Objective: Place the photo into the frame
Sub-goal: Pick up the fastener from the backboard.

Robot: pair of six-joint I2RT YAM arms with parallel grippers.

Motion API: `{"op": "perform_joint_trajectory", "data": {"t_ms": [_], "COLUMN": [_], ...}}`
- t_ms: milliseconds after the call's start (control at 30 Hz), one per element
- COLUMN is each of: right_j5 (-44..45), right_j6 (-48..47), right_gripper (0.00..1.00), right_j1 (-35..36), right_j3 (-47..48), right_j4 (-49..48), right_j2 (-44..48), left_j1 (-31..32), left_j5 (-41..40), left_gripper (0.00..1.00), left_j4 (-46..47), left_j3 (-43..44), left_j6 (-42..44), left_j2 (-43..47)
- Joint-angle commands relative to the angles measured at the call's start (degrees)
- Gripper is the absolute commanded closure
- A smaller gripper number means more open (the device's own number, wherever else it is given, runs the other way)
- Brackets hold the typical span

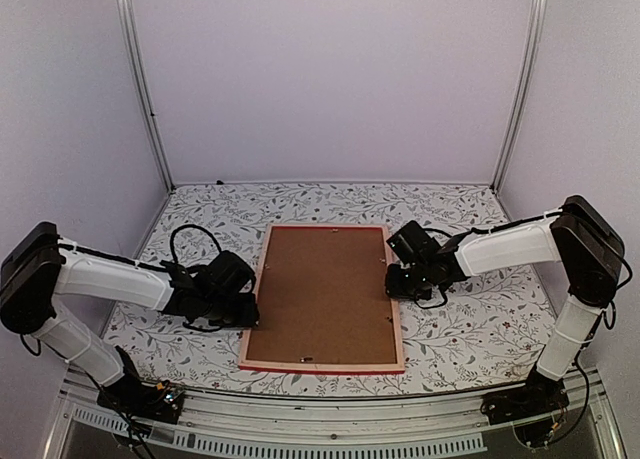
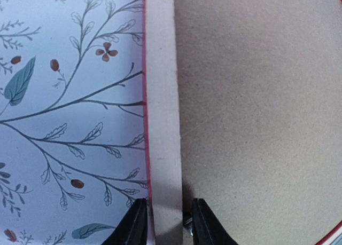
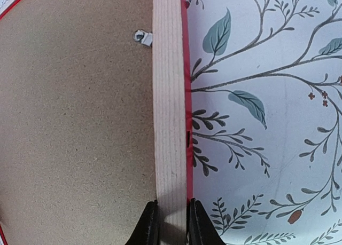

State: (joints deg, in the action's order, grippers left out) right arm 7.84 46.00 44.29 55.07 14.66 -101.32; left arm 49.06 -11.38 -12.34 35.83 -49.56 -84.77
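The left claw [image 2: 168, 223] is open around the left rail of the frame [image 2: 163, 122], one finger by the outer red edge and the other on the inner side by the brown backing board [image 2: 256, 122]. The right claw [image 3: 172, 223] is pressed tight on the right rail, a little farther back. The frame lies flat, pale wood back up, in the middle of the leaf-patterned table [image 1: 470, 329], with the board filling it. A small metal tab [image 3: 143, 37] sits on the board just beside the right rail
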Motion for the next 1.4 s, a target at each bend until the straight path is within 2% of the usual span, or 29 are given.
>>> {"op": "perform_joint_trajectory", "data": {"t_ms": [0, 33, 167, 400, 500, 667, 733, 933, 1200, 1367], "right_j5": [-1.3, -1.3, -1.5, -1.8, -1.9, -2.4, -2.5, -2.5, -2.3, -2.2], "right_j6": [0.4, 0.4, 0.4, 0.4, 0.4, 0.5, 0.4, 0.3, 0.1, 0.1], "right_gripper": [1.00, 1.00, 1.00, 1.00, 1.00, 1.00, 1.00, 1.00, 1.00, 1.00], "right_j1": [-0.1, -0.1, -0.1, -0.1, -0.1, -0.1, -0.1, -0.1, -0.1, -0.1], "right_j3": [-1.2, -1.2, -1.2, -1.5, -1.8, -2.0, -2.1, -2.1, -1.7, -1.7], "right_j4": [-0.3, -0.3, -0.7, -1.0, -1.3, -1.9, -2.0, -2.1, -2.1, -1.9], "right_j2": [0.9, 0.8, 0.7, 0.7, 0.7, 0.5, 0.5, 0.4, 0.3, 0.5], "left_j1": [-0.3, -0.3, 0.0, 1.7, 2.5, 2.8, 2.8, 3.0, 3.6, 3.3], "left_j5": [1.7, 1.3, 0.7, -0.5, -1.5, -2.0, -1.8, -1.4, -1.0, -1.1], "left_gripper": [0.63, 0.57, 0.45, 0.43, 0.47, 0.64, 0.68, 0.71, 0.84, 0.85], "left_j4": [-5.1, -5.5, -6.3, -7.0, -7.9, -8.2, -8.6, -9.4, -9.7, -9.5], "left_j3": [-0.2, 0.1, 1.0, 2.6, 3.7, 3.4, 2.9, 0.6, 0.3, -0.4], "left_j6": [0.9, 0.9, 1.4, 1.7, 1.7, 1.2, 0.6, -1.0, -0.8, -1.1], "left_j2": [2.9, 3.0, 1.7, -4.0, -5.4, -5.5, -4.9, -1.6, -2.4, 0.1]}}
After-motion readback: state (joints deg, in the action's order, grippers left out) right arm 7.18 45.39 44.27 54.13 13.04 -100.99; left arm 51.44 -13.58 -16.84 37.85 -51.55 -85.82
